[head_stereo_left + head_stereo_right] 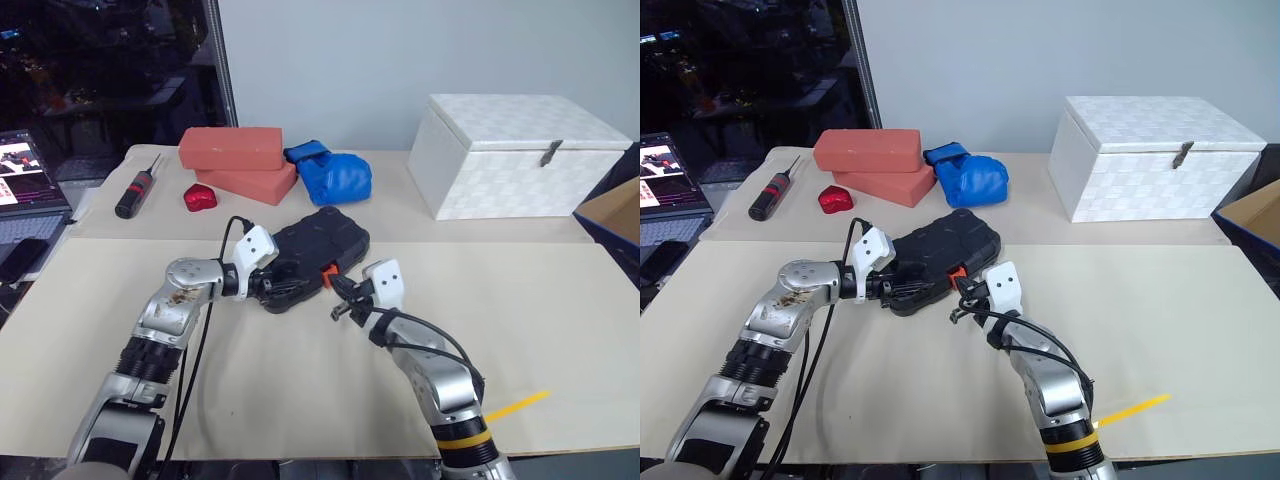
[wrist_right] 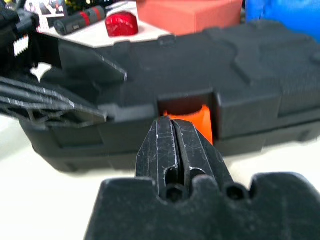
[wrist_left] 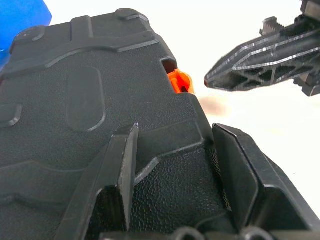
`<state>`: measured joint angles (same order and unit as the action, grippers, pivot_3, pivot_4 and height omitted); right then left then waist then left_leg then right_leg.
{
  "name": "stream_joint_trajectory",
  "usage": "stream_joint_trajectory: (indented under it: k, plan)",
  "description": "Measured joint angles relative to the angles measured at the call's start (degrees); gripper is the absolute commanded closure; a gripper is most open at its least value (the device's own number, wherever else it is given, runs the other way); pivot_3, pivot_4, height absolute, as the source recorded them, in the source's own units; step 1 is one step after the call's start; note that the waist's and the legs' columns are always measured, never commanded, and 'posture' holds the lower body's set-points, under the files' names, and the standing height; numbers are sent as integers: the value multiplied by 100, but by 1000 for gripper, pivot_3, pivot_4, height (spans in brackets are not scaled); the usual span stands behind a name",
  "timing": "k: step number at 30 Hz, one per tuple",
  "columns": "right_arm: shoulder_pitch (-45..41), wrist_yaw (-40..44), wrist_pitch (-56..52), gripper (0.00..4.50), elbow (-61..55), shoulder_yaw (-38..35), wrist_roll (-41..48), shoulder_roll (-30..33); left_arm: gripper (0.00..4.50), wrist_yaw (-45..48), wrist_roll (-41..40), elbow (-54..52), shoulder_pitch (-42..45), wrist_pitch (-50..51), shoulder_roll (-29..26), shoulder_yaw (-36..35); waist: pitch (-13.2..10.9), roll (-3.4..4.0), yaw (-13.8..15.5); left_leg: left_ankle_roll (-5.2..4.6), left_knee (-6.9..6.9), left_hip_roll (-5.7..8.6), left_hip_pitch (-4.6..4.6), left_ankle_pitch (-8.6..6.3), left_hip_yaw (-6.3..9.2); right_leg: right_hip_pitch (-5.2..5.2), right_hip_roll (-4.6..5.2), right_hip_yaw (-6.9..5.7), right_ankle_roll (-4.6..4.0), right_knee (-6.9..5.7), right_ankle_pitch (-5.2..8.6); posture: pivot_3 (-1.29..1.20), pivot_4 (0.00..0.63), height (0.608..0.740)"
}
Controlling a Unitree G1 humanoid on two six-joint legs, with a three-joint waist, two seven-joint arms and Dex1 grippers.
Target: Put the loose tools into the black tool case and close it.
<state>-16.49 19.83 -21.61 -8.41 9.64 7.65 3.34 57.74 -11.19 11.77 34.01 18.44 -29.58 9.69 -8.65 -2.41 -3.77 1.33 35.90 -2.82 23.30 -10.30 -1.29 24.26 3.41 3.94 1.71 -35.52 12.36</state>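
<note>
- The black tool case (image 1: 318, 250) is lying closed on the cream table (image 1: 520, 330), roughly at its middle, with its lid down and its small orange latch (image 1: 327, 276) facing the robot.
- The left gripper (image 1: 272, 287) is grasping the near left end of the case: in the left wrist view its two fingers (image 3: 112, 185) are sitting spread over the lid's corner (one finger on top, the other along the edge).
- The right gripper (image 1: 340, 308) is clenched, fingers (image 2: 175, 150) pressed together with no gap, and nothing is sitting between them.
- Its tip is pointing at the orange latch and standing just in front of it; whether it is actually touching the latch cannot be told.
- In the left wrist view the right gripper's closed fingers (image 3: 260, 57) are showing just beside the latch (image 3: 179, 81).
- Behind the case, two red bricks (image 1: 235, 158) are lying stacked, with a blue glove (image 1: 330, 175) beside them to the right.
- A small red object (image 1: 200, 197) is lying in front of the bricks, and a black-and-red-handled screwdriver (image 1: 135, 192) is lying further left.
- A white box (image 1: 520, 155) with its lid shut is standing at the far right of the table, well apart from the case.
</note>
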Motion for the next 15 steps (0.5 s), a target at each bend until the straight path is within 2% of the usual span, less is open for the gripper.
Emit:
stream_joint_trajectory:
  k: [4, 15]
  plan:
    - [-302, -45, 37, 4448, 342, -10, -58, 1, 1990, 0, 1, 40, 12, -67, 24, 3, 0, 0, -2, 0, -3, 0, 3, 0, 0, -2, 1, 0, 0, 15, 0, 0, 150, 740]
    - [-374, -106, 189, 4448, 639, 192, -431, 112, 1990, -19, 6, 48, -23, -90, 39, 8, 8, -2, -2, 0, -6, -2, -8, 0, 0, -9, 0, -1, 0, 31, -1, 0, 150, 740]
